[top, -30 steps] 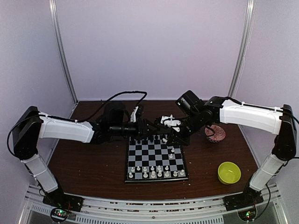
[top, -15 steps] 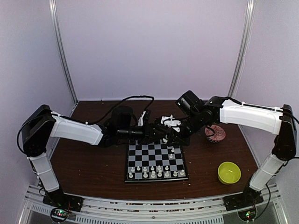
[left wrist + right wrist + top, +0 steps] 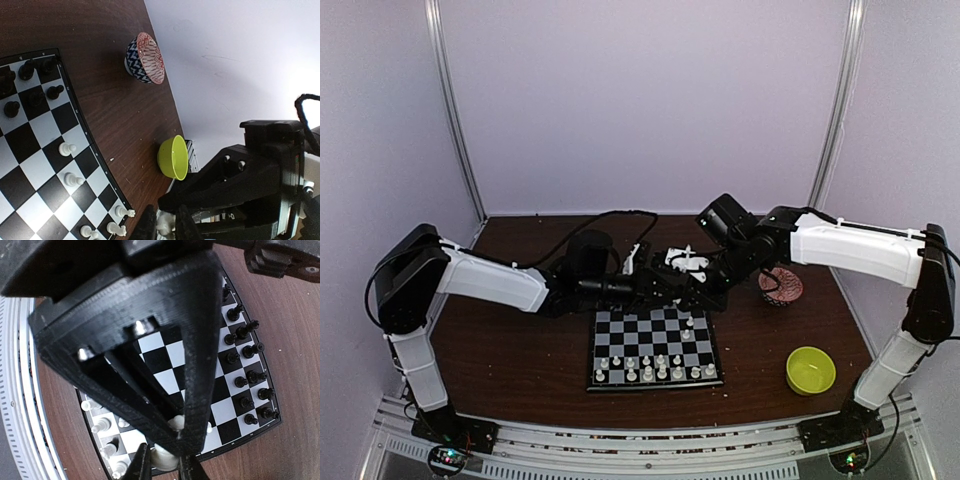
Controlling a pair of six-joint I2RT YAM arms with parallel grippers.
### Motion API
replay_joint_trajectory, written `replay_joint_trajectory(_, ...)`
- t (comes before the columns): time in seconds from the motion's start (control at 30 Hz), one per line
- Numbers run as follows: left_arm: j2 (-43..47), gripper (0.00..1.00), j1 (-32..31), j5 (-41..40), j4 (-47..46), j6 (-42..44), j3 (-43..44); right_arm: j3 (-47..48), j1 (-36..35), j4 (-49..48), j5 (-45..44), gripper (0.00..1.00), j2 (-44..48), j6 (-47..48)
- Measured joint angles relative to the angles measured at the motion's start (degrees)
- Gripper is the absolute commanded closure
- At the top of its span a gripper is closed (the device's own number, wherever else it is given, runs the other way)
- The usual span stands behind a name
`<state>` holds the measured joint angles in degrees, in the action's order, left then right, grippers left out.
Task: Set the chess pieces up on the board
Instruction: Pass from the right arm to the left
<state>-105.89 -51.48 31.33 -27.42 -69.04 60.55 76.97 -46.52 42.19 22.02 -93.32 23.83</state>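
Plainly upright chess pieces point(image 3: 646, 374) on the board point(image 3: 630, 340), axes vertical.

The left white-and-black arm point(image 3: 490, 280) reaches low and nearly level from its raised shoulder toward the far edge of the small black and light-grey checkered chessboard point(image 3: 640, 335). The right white-and-black arm point(image 3: 850, 245) comes in from the other side, its wrist bent down over the same far edge. The two meet tip to tip there. The left black two-finger gripper point(image 3: 165, 227) has its fingers point(image 3: 148, 225) pressed on either side of a small white plastic chess piece point(image 3: 165, 458). The right black two-finger gripper point(image 3: 165, 463) pinches the same piece.
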Motion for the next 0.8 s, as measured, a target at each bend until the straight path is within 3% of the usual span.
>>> replay_joint_trajectory(0.13, -0.5, 1.00, 0.0, 0.2, -0.6, -1.2, 0.0, 0.0, 0.0, 0.2, -0.5, 0.85, -0.1, 0.0)
replay_joint_trajectory(0.47, -0.3, 1.00, 0.3, 1.4, -0.7, -0.6, 0.1, 0.0, 0.1, 0.4, -1.1, 0.64, -0.3, 0.3)
replay_joint_trajectory(0.57, 2.5, 1.00, 0.7, 0.1, 7.9, 5.7, 1.6, 0.0, 1.0, 0.6, 0.0, 0.61, -0.1, 0.5)
replay_joint_trajectory(0.8, 14.5, 1.00, 0.4, -15.2, 38.4, 32.3, 13.2, 0.0, 5.6, 1.3, 3.0, 0.60, 0.6, 0.5)
